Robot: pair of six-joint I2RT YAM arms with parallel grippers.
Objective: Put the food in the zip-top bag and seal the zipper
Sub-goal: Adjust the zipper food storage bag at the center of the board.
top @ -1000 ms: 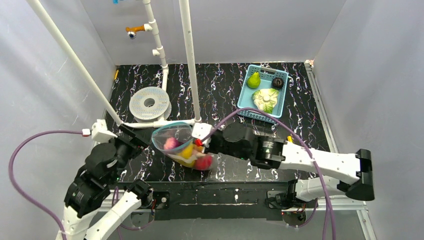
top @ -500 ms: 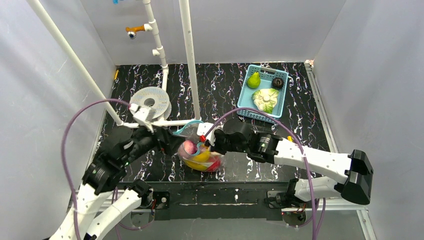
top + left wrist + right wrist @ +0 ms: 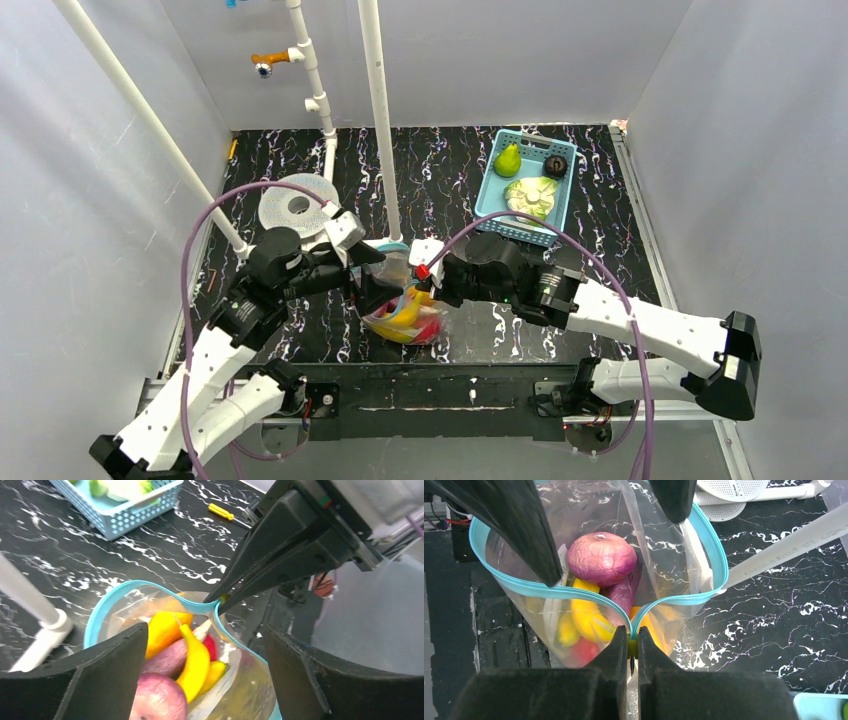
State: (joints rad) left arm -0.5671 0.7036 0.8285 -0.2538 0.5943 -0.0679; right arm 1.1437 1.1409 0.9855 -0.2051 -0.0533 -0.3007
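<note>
Zip-top bag [image 3: 659, 545] stands mouth-up on the black marble table [image 3: 450, 175], near the front edge, between the two arms. The zipper [image 3: 554, 593] is unsealed and gapes in a wide loop. Food is already inside: red onion [image 3: 601, 557] on top, banana [image 3: 195, 662], a yellow-orange piece [image 3: 165, 627], a purple piece [image 3: 625, 594] and something red at the bottom [image 3: 584, 650].

Handling, as a judgement: thin, crinkly film, soft and slippery. It sags under the load, which looks light (hollow toy produce), and gives nothing firm to hold except the stiffer zipper strip. Take that at its ends, then pinch and slide along it.

Right gripper [image 3: 633, 641] is clamped shut on one end of the zipper, folding both lips together. Left gripper [image 3: 205, 630] is spread wide and straddles the mouth, one finger on each side, holding nothing. Whether it touches the film is unclear.

No brand or writing is legible, and a pale patch in the bag is unreadable.

Beyond: a light-blue basket [image 3: 487, 200] with a pear [image 3: 508, 159] and lettuce [image 3: 530, 195], a yellow-handled screwdriver [image 3: 220, 511], a white spool [image 3: 296, 206] and a white pipe frame [image 3: 378, 110].
</note>
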